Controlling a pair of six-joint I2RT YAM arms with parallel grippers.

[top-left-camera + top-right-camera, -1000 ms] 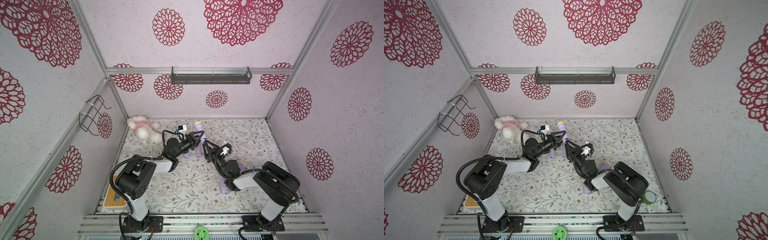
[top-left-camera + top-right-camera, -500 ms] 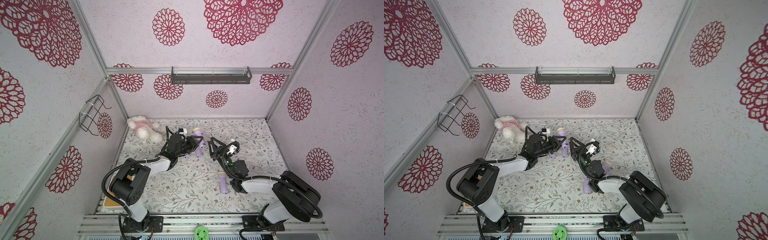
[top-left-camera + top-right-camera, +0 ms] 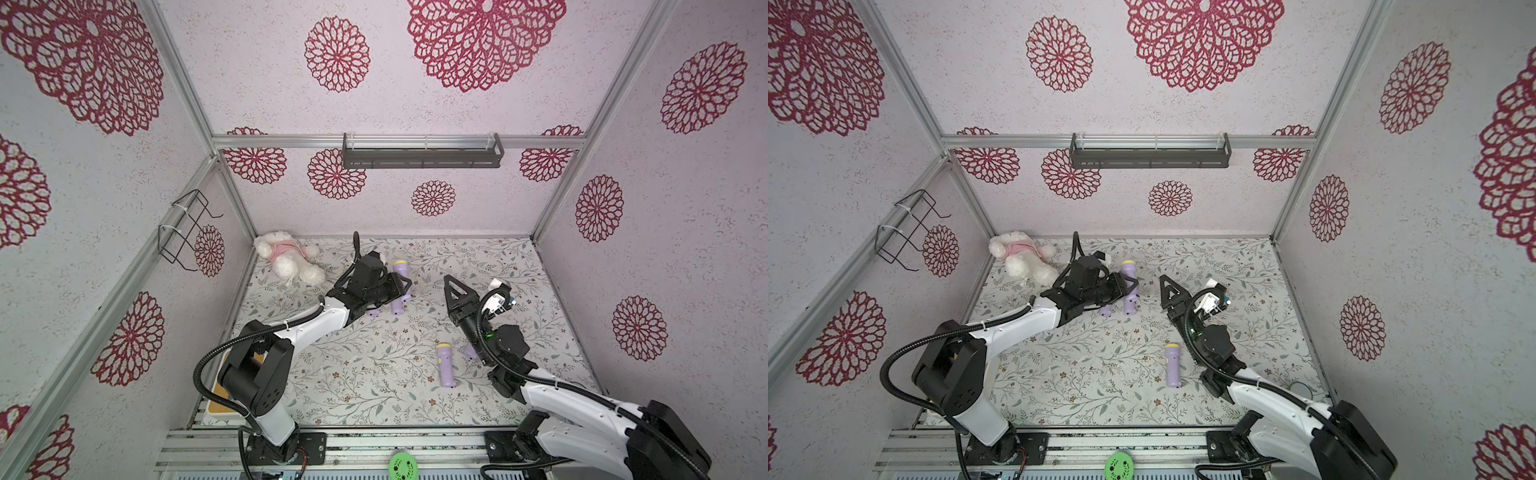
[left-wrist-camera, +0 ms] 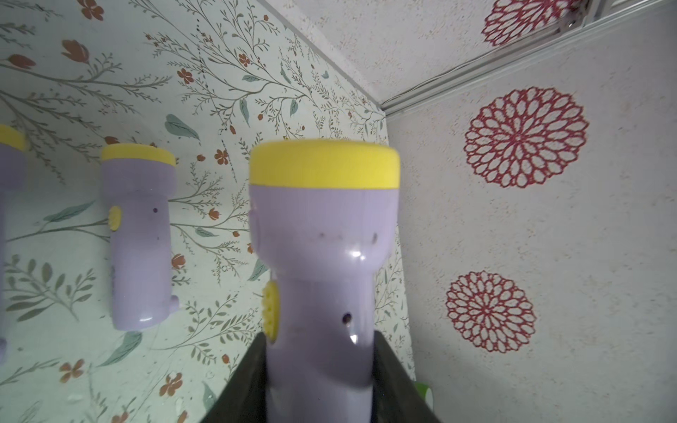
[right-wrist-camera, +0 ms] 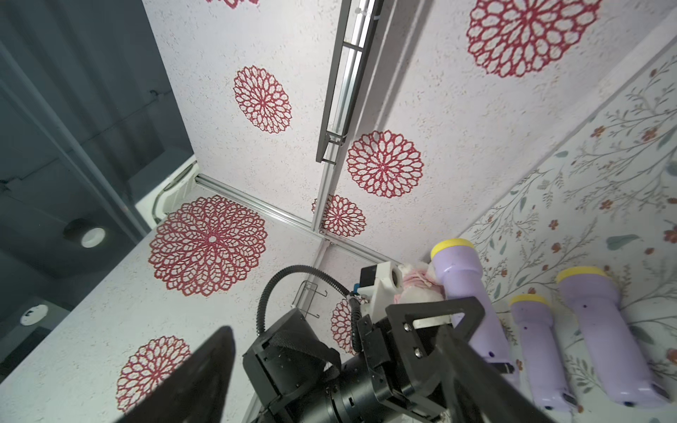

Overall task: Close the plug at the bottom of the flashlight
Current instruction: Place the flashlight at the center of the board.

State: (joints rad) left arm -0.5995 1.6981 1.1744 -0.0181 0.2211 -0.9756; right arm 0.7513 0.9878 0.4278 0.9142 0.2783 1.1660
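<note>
Landmark: a white plush toy (image 3: 289,257) in a pink top lay in a corner of the floral mat (image 3: 415,399).
Flashlight: the purple flashlight (image 3: 400,272) sat near the plush toy, on the side toward the right arm. Its yellow head was the end closest to the plush toy.
Left gripper: the left gripper (image 3: 401,286) was clamped across the flashlight's handle, one finger pressed to each side in the left wrist view.
Plug: the handle's bottom end stuck out past the jaws, but whether the plug was closed could not be told.
Right gripper: the right gripper (image 5: 335,329) had its fingers spread wide and gripped nothing. It was farther from the plush toy than the flashlight and did not touch it.
Spare flashlight: a spare flashlight (image 4: 139,238) lay flat on the mat beside the held one.
Loose flashlight: a loose flashlight (image 3: 445,368) lay well apart from the plush toy, by the right arm.
</note>
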